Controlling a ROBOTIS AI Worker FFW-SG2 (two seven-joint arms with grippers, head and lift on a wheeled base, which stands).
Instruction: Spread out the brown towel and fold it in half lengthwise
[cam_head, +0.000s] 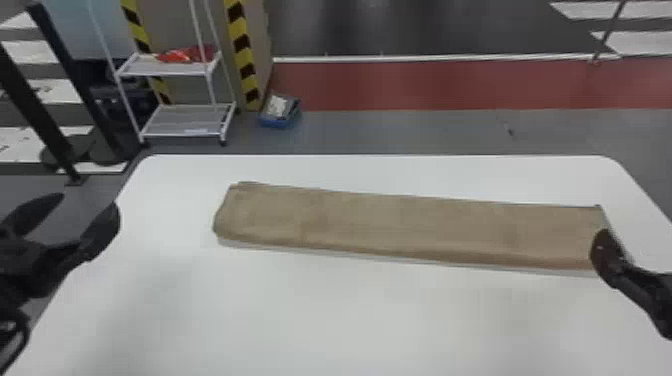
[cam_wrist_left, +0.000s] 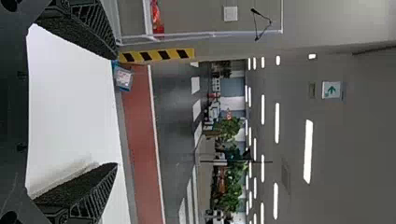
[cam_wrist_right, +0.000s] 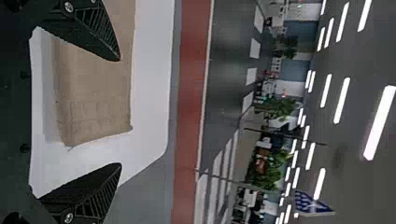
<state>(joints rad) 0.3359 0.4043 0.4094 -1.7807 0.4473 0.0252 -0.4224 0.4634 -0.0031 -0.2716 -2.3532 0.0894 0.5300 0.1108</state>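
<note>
The right gripper (cam_head: 609, 247) is hovering by the right end of the brown towel (cam_head: 410, 225) with its fingers standing apart; the left gripper (cam_head: 91, 201) is hanging by the left edge of the white desk (cam_head: 320, 320) — its fingers also spreading wide. The towel is lying folded in a long strip, stretching sideways across the desk. Beyond, a white rack (cam_head: 172, 129) is standing near a blue box (cam_head: 275, 121).

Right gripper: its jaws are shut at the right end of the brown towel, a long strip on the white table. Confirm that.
Not shut: the right wrist view shows the jaws of the right gripper wide apart. The rest is right: it is at the right end of the brown towel, a long strip on the white table.
</note>
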